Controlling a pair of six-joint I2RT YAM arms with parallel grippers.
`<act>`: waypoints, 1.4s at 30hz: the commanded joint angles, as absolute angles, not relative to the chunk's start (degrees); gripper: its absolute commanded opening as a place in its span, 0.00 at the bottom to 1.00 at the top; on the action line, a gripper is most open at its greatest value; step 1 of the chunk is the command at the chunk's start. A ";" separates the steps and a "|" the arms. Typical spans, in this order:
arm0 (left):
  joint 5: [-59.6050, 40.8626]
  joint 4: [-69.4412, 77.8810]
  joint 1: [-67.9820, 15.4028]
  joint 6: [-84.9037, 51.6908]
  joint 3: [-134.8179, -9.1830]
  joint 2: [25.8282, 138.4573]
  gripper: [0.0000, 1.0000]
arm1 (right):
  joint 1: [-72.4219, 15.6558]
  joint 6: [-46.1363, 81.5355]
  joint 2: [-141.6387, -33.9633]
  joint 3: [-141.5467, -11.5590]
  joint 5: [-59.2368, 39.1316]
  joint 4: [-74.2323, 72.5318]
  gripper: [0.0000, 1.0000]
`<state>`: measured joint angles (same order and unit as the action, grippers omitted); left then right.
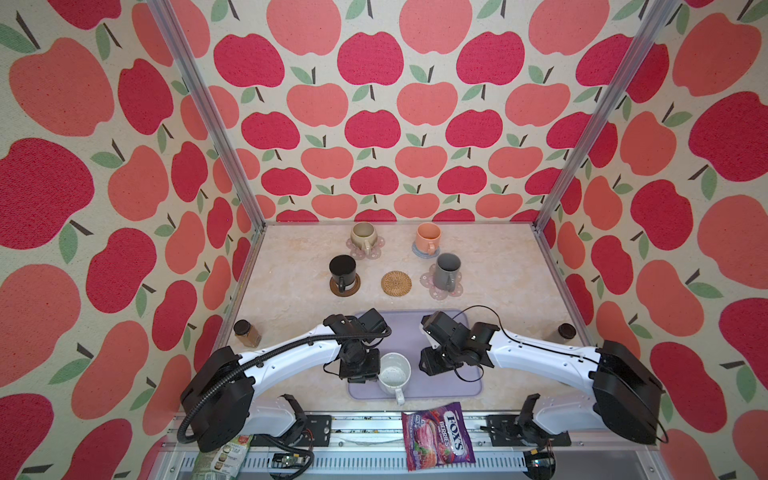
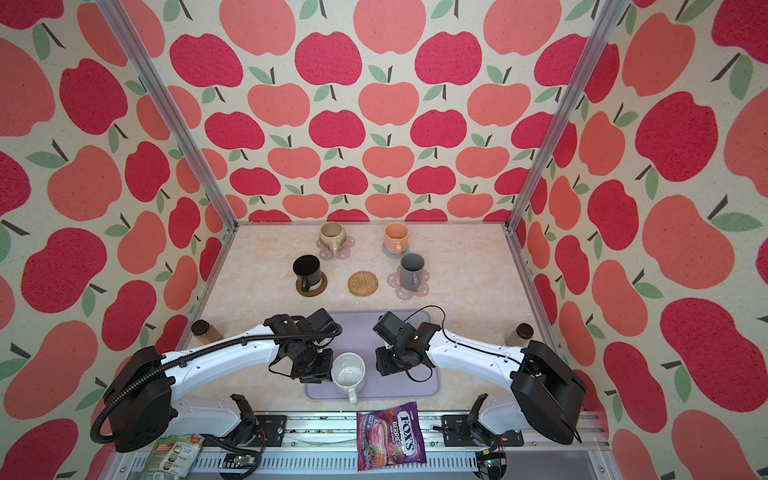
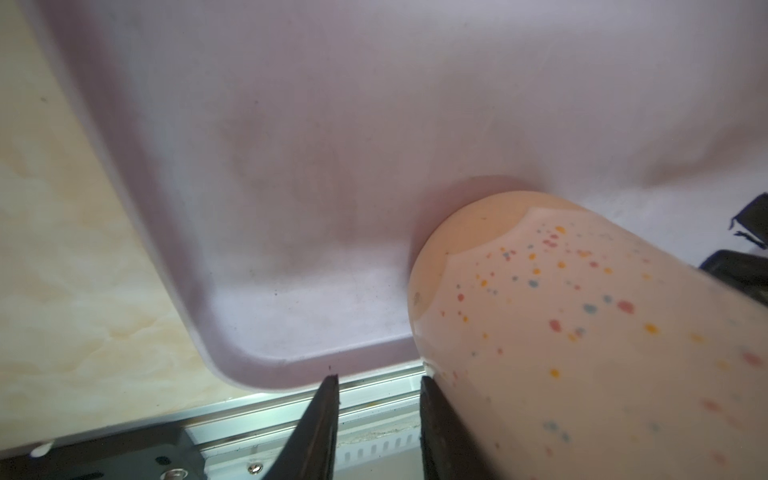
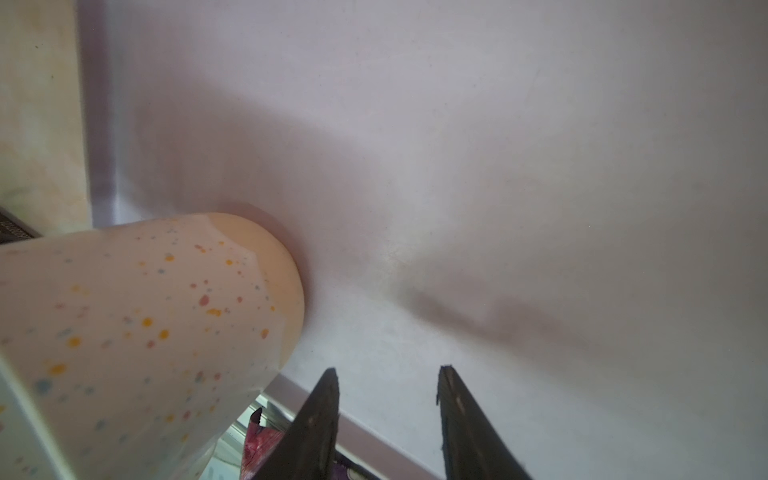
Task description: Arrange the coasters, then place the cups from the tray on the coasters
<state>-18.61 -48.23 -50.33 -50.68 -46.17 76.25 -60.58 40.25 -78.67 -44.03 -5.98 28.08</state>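
The speckled white mug [image 1: 394, 372] stands upright on the tray [image 1: 403, 332], close to the tray's near rim, with its handle pointing out over that rim. It is the only mug there.

My left gripper [image 3: 379, 378] hangs low over the tray just left of this mug. Its fingers are spread with nothing between them. One finger [image 3: 432, 399] lies right alongside the mug's wall, and I cannot tell whether they touch.

My right gripper [image 4: 388, 369] hangs over bare tray floor on the mug's other side, a little apart from it. Its fingers are also parted and hold nothing.

Farther back on the counter [image 1: 498, 270] four mugs sit on coasters:
- the black mug [image 1: 343, 269] on the dark brown disc [image 1: 344, 291]
- the beige mug [image 1: 363, 235] on a pink flower coaster [image 1: 376, 252]
- the orange mug [image 1: 428, 237] on the grey-blue knit coaster [image 1: 417, 251]
- the grey mug [image 1: 448, 268] on the other pink flower coaster [image 1: 428, 284]

The rattan coaster [image 1: 396, 284] lies bare between the black and grey mugs.
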 commanded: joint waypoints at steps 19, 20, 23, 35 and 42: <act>-22.68 -41.35 -50.06 -49.46 -54.00 85.15 0.35 | -64.28 41.29 -83.29 -48.05 -8.53 26.28 0.41; -22.53 -41.60 -49.86 -48.80 -55.07 86.00 0.35 | -64.26 41.21 -83.49 -48.40 -8.68 26.28 0.41; -22.23 -42.98 -49.10 -46.55 -57.89 87.98 0.35 | -64.19 40.75 -84.41 -49.78 -9.55 26.00 0.41; -22.39 -42.36 -45.25 -41.43 -64.37 92.73 0.35 | -62.19 37.71 -86.85 -54.01 -8.31 28.64 0.41; -22.75 -41.32 -42.94 -38.96 -68.14 94.92 0.35 | -59.99 36.40 -87.66 -56.21 -8.83 28.89 0.41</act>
